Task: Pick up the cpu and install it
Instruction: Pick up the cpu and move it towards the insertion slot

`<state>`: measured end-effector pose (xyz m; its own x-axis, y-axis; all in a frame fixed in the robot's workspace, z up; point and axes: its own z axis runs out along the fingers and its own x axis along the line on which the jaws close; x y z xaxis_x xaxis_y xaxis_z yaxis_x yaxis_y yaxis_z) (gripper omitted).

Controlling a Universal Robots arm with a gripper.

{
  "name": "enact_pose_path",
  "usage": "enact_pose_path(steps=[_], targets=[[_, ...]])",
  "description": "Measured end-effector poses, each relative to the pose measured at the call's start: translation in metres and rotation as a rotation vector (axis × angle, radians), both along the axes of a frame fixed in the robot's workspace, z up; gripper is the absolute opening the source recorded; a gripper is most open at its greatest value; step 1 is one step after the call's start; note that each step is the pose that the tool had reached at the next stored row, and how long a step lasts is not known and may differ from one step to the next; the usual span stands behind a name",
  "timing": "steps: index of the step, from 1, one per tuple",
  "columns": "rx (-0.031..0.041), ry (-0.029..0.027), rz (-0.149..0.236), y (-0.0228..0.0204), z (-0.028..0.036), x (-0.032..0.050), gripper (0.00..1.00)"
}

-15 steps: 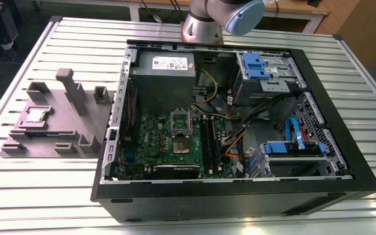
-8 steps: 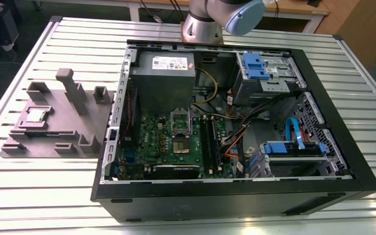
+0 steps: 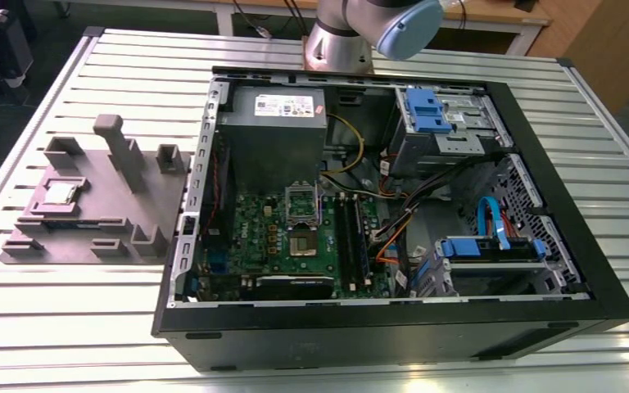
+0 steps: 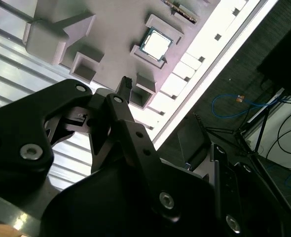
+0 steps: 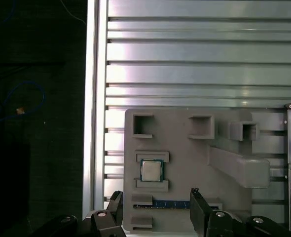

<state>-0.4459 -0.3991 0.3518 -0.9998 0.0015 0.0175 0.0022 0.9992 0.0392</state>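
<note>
Your tool (image 5: 156,192) is spread wide in the first wrist view: both dark fingers (image 5: 117,203) stand well apart with nothing pinched between them, hanging above the near edge of the grey holder block (image 5: 185,153). The cpu (image 5: 151,171) is parked in that block, lying flat in a shallow pocket between two raised lips, and the tool isn't touching it. It's a small square chip with a silvery-grey metal lid and a thin dark greenish rim all round, and the lid looks a bit shiny. If there's print on the lid, it's too small to make out. Just beside it, a long bluish-green stick (image 5: 170,204) lies in its own slot on the same block. The block rests on the slatted metal surface (image 5: 195,64), on the exterior view's left of the open computer case (image 3: 402,332). Inside the case, the grey power supply (image 3: 276,135) has a white sticker (image 3: 282,105), but you can't read the writing.
</note>
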Motion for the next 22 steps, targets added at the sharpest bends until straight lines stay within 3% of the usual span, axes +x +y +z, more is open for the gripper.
enact_pose_path(steps=[4,5,6,22], targets=[[0.0000,0.0000,0.000,0.0000,-0.0009,0.0000,0.65],[0.0000,0.0000,0.000,0.0000,-0.0075,0.0000,0.65],[0.0000,0.0000,0.000,0.0000,-0.0097,0.0000,0.65],[0.0002,-0.0004,0.000,0.0000,-0.0161,0.0000,0.65]])
